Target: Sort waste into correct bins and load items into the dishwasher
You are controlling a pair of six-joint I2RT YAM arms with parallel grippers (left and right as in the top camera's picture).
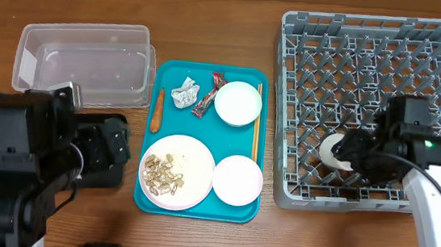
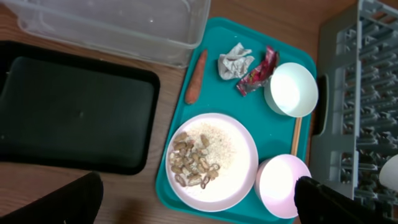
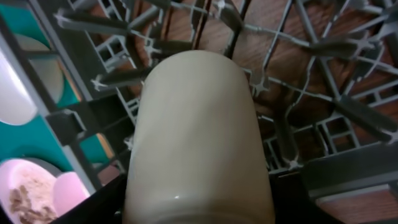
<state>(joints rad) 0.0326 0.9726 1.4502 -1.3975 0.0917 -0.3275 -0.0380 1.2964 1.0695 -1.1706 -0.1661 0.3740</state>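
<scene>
White cup [image 3: 196,130] in right gripper [image 1: 345,157], low over grey rack [image 1: 430,54].

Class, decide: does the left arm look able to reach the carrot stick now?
Probably yes: the carrot stick lies uncovered at the teal tray's left edge, and the left pincer is open.

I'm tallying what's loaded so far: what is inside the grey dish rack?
Only the small white cup, held by the right gripper over the lattice of the dish rack. Other cells look bare; the arm hides those beneath it.
</scene>
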